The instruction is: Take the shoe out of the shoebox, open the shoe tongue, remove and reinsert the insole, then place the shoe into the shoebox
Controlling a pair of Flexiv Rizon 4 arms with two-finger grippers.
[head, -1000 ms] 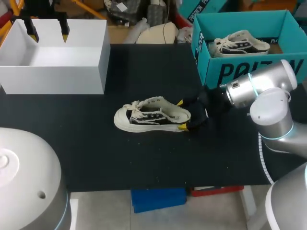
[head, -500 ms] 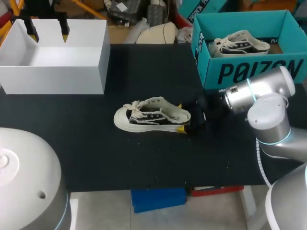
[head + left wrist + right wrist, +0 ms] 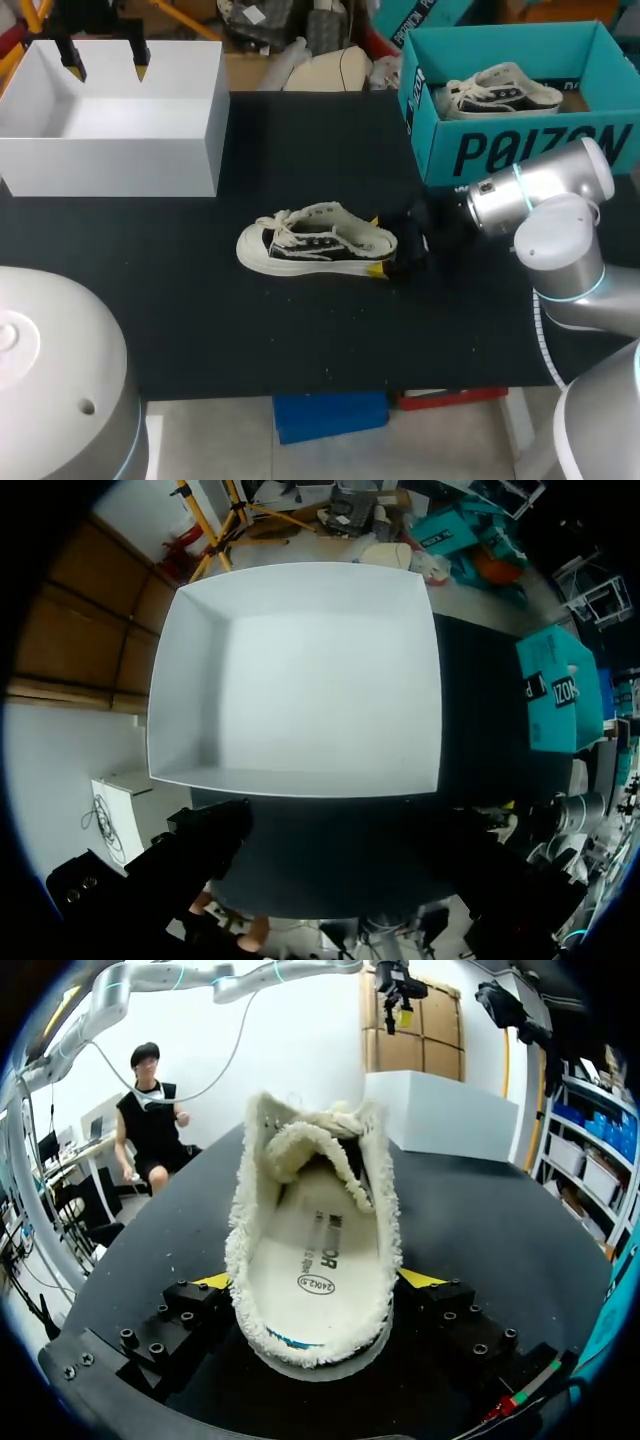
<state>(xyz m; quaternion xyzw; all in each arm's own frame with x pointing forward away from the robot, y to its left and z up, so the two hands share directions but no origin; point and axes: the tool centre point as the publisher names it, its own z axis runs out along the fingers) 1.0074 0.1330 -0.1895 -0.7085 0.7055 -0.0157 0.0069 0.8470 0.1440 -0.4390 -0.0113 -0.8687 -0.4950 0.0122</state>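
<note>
Your right pincer (image 3: 377,240) was clamped on the heel of the fleece-lined sneaker (image 3: 315,240) on the desk (image 3: 300,340), left pincer (image 3: 107,68) open above the white box (image 3: 120,160); that heel-only hold could let the toe droop and the sneaker twist free if lifted.

We see the cream-and-black shoe (image 3: 318,242) upright on its sole, fleecy lining showing, heel nearer the open teal shoebox (image 3: 520,150), well apart.

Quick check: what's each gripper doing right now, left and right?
Left gripper: open, empty, above the white box.
Right gripper: closed on the shoe, at its heel.
</note>
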